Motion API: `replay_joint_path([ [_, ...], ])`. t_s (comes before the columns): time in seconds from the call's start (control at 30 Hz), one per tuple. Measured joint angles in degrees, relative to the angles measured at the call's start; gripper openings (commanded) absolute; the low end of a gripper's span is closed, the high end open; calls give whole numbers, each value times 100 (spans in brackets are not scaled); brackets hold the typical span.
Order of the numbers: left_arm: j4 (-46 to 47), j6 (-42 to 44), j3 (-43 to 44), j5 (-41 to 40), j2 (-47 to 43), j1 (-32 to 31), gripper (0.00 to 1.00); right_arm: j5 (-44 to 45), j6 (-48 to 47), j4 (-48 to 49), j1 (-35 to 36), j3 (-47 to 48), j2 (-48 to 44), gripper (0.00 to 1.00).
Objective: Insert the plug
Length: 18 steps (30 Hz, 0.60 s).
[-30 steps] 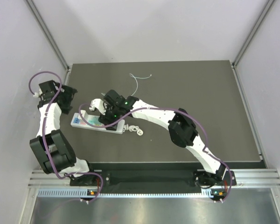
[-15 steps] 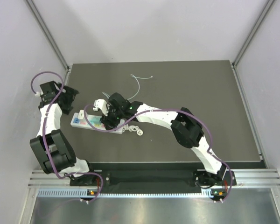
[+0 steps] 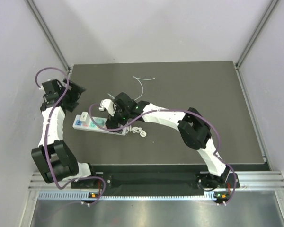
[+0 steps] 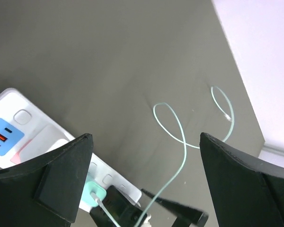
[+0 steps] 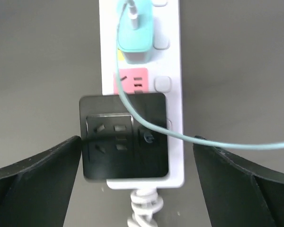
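Note:
The plug (image 5: 118, 156) is a black cube with socket holes on its top face. It sits on the end socket of the white power strip (image 5: 175, 61). My right gripper (image 5: 137, 142) hangs right over it, open, with a finger (image 5: 33, 189) on each side and a gap to the cube. In the top view that gripper (image 3: 112, 109) covers the strip's right end. My left gripper (image 4: 145, 137) is open and holds nothing; it looks down on the strip (image 4: 19, 127) and the black plug (image 4: 114, 208) from the far left (image 3: 76, 93).
A teal charger (image 5: 135, 42) sits in the strip two sockets away from the plug, and its thin pale wire (image 5: 217, 144) loops across the mat (image 3: 139, 85). The strip's coiled white cord (image 3: 138, 132) lies at its right end. Walls close in on both sides.
My right gripper has opened and let go of the black plug, which stays on the strip. The left arm has swung a little to the right.

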Motion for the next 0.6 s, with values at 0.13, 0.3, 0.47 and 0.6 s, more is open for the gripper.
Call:
replay_joint_path([
  [0.13,-4,232,136,203,-310,-50,98,7,35,-164,-74,-190,-420,100],
  [0.3,7,782,487,588,-448,-422,98,59,433,-92,-87,-927,-1650,100],
  [0.47,-74,1464,343,809,-885,-1447,98,518,1316,590,-216,-2887,-3696,100],
  [0.6,59,1829,-192,1499,-1580,-1910,98,1360,1980,533,-352,-4151,-5305,100],
])
